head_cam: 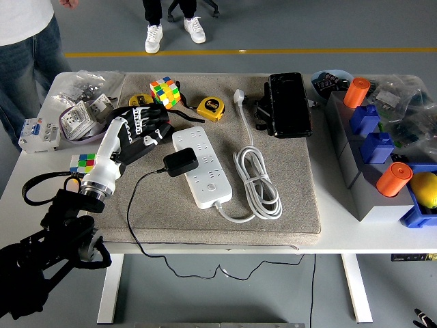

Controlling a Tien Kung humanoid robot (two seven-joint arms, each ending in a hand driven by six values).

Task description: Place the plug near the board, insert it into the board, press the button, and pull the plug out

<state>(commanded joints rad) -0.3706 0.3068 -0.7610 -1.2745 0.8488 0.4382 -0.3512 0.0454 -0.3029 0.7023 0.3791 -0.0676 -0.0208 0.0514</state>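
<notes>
One robot hand (140, 126), fingers spread, empty, beside plug (180, 162).

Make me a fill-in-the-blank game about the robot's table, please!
1. The black plug rests on the white ____.
2. The coiled cable lies to the ____ of the power strip.
3. The tape measure is ____ in colour.
4. The left hand holds ____.

Missing words: power strip; right; yellow; nothing
</notes>
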